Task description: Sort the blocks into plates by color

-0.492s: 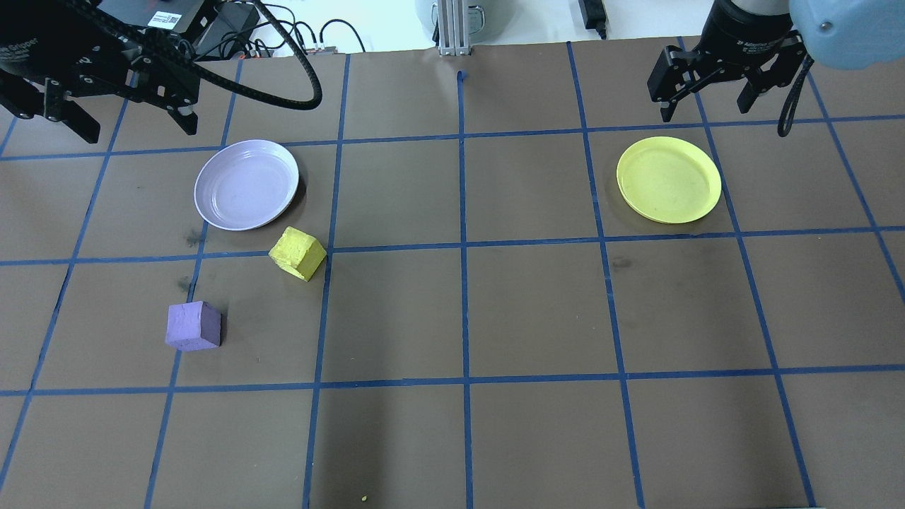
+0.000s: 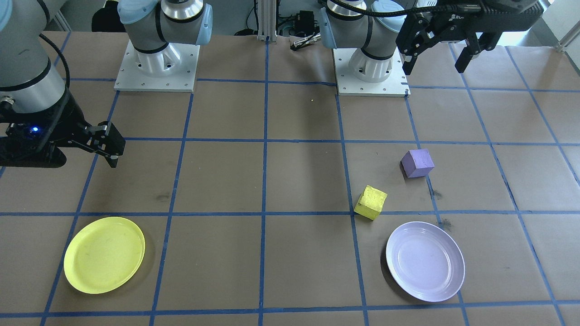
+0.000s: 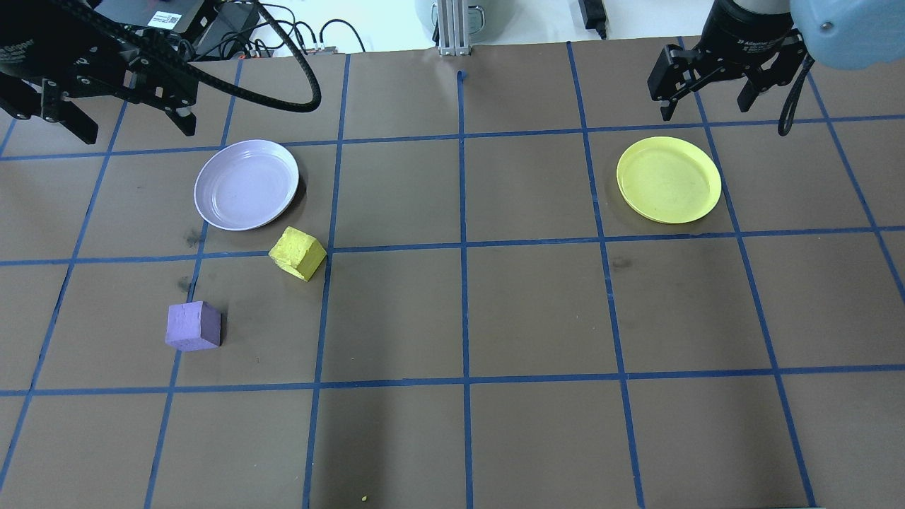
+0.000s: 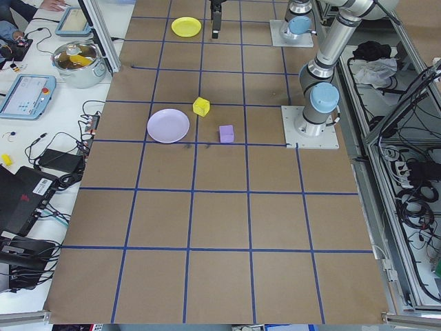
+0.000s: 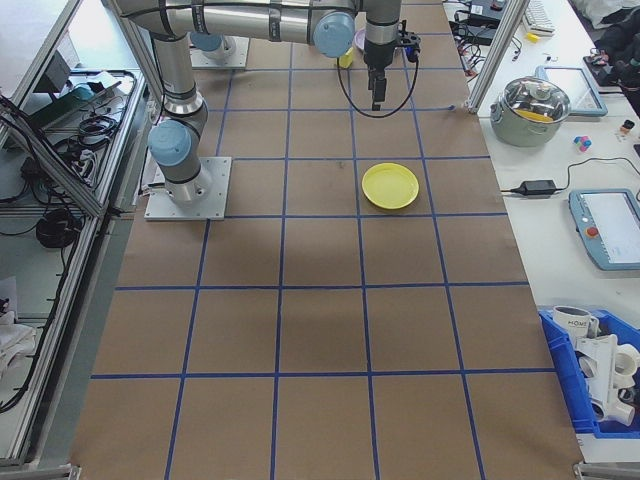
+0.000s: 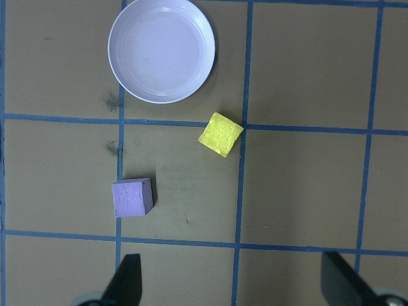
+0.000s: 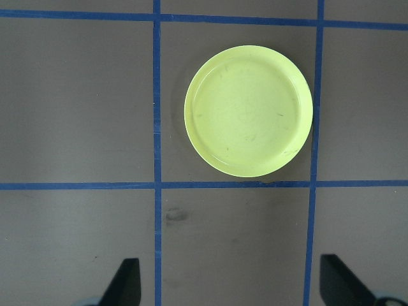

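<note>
The purple block (image 3: 193,326) and the yellow block (image 3: 298,252) lie on the brown table on my left side, a short gap apart. The yellow block sits just in front of the empty lavender plate (image 3: 246,184). My left gripper (image 3: 138,127) hangs open, high above the table and on my side of that plate. Its wrist view looks down on the purple block (image 6: 132,197), yellow block (image 6: 220,134) and lavender plate (image 6: 161,50). The empty yellow plate (image 3: 668,179) is at the far right. My right gripper (image 3: 707,106) is open, raised on my side of it, with the yellow plate (image 7: 248,109) in its wrist view.
Blue tape lines grid the brown table (image 3: 537,311). The two arm bases (image 2: 156,68) stand at the robot's side of it. Off the far edge lie cables (image 3: 283,35), and a side bench holds a pot (image 4: 78,61) and tablets.
</note>
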Motion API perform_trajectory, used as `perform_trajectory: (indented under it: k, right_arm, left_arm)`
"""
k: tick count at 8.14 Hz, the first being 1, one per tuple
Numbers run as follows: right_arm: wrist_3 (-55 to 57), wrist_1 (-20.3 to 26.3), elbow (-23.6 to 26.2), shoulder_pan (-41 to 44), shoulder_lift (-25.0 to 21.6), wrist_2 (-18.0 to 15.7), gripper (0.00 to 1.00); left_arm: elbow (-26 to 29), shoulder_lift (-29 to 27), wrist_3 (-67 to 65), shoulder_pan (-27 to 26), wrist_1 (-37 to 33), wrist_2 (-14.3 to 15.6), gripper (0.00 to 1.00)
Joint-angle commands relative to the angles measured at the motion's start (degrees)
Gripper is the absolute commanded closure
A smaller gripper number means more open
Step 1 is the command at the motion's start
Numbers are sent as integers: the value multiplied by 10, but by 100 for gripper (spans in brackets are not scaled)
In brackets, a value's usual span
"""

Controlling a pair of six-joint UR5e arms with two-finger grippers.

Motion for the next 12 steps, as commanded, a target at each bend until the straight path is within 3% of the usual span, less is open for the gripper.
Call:
perform_trajectory:
  k: [1, 3, 6, 12]
  right_arm:
    - [0, -1, 4, 0, -1, 0, 0]
    - [1, -2, 5, 0, -1, 1, 0]
    - [1, -2, 5, 0, 1, 0, 0]
    - [-2, -4, 6, 0, 0, -2, 0]
  left_arm:
    - [-2, 4, 56, 7, -1, 2, 0]
    - [-29, 9, 61, 47, -6, 19, 0]
    - [-84, 25, 117, 132, -5, 17, 0]
    - [-122, 35, 117, 163, -1, 17, 0]
